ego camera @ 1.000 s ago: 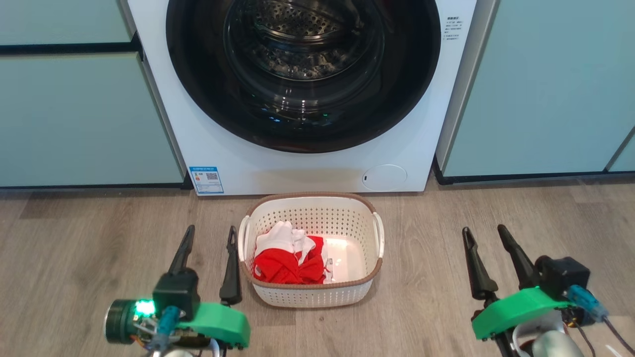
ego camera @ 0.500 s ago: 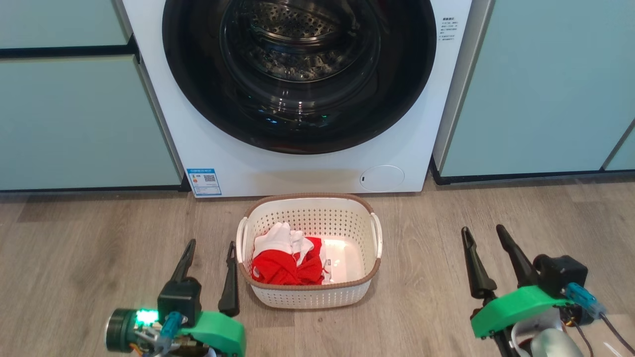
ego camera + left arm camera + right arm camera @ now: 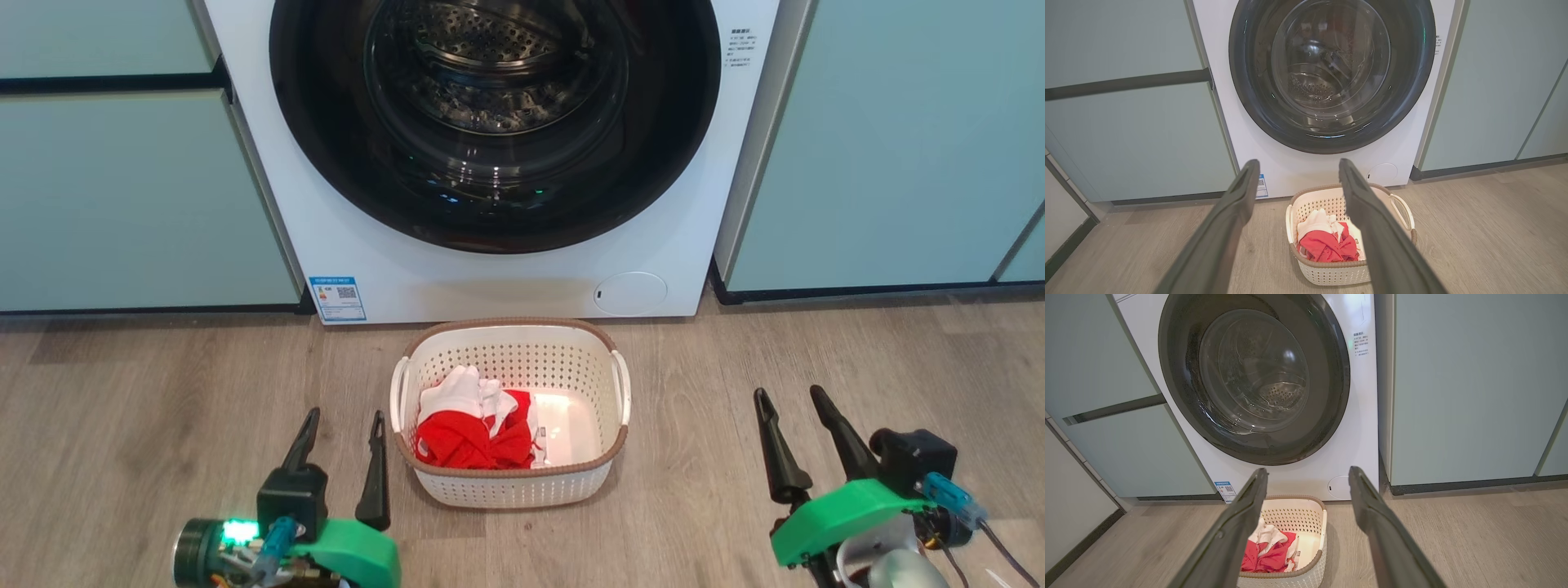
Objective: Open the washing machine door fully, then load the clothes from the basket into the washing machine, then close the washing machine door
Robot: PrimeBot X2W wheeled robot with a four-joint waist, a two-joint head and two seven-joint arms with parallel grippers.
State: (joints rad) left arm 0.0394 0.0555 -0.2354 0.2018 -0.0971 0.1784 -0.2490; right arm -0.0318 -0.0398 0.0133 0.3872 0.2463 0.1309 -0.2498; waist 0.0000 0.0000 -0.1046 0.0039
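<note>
The left fingers (image 3: 375,478) and right fingers (image 3: 775,453) are spread wide and empty, held low at the bottom corners over the floor (image 3: 122,408). Between them stands the basket (image 3: 510,490), with the clothes (image 3: 465,437) in its left half. At upper centre the door (image 3: 495,122) is shut on the washer (image 3: 506,282). Its rim should be hooked first and swung fully wide before clothes are lifted.
</note>
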